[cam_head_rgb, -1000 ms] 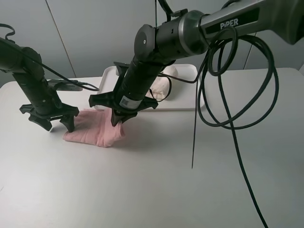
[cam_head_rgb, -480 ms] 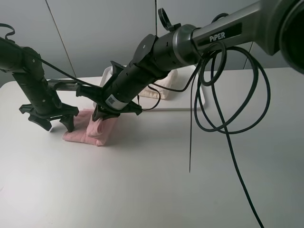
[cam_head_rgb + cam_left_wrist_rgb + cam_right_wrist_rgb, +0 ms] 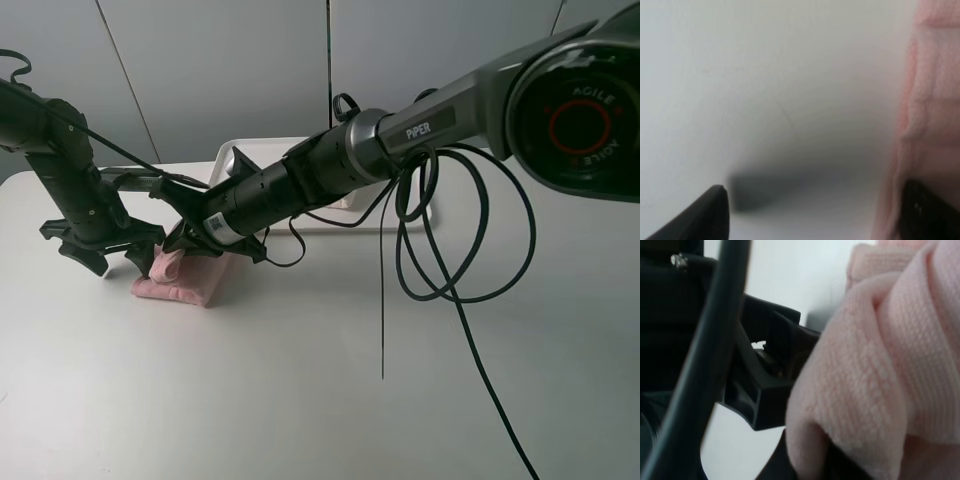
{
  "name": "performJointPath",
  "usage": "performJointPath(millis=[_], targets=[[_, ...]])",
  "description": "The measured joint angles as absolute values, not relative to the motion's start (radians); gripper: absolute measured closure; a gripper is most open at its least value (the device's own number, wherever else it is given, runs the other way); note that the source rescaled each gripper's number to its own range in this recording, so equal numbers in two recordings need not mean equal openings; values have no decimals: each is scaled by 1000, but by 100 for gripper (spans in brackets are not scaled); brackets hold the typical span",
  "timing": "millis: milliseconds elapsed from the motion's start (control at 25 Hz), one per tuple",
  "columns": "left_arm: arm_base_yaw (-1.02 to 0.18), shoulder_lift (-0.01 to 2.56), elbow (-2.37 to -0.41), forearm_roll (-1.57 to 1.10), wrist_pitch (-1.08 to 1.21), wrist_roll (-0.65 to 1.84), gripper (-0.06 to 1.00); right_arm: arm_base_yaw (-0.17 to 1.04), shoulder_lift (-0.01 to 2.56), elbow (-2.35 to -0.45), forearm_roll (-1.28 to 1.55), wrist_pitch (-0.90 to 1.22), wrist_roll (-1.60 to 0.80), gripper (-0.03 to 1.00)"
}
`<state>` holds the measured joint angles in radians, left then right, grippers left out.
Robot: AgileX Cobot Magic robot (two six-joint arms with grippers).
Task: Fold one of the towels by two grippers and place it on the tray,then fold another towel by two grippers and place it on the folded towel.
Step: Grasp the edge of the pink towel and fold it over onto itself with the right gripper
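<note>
Lying pinched in right gripper [image 3: 183,250], pink towel [image 3: 190,288] beside left gripper [image 3: 120,264].

The right black claw-like gripper [image 3: 187,248] is reaching across, jaws pinching the folded pale pink terry towel [image 3: 192,287] on the white table [image 3: 300,390]; the left black claw-like gripper [image 3: 120,262] is standing spread just beside it.

grey arms [image 3: 330,165], looped black cables [image 3: 455,298], piper lettering [image 3: 424,129], black left hand [image 3: 120,266]
</note>
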<state>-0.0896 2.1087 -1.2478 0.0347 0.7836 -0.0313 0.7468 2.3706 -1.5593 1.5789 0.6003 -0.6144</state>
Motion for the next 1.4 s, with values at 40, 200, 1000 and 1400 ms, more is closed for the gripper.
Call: performJointPath(millis=[40, 200, 1000, 1400], targets=[[-90, 2109, -1248, 35, 785, -31, 5, 747, 2375, -1559, 1587, 598, -626, 93], [-90, 2109, -1249, 33, 785, -31, 5, 747, 2388, -1559, 1597, 565, -641, 93], [-90, 2119, -1405, 0, 948, 25, 5, 747, 2420, -1559, 1630, 545, -673, 93], [-90, 2106, -1599, -5, 1047, 56, 5, 747, 2420, -1559, 1630, 534, -644, 93]])
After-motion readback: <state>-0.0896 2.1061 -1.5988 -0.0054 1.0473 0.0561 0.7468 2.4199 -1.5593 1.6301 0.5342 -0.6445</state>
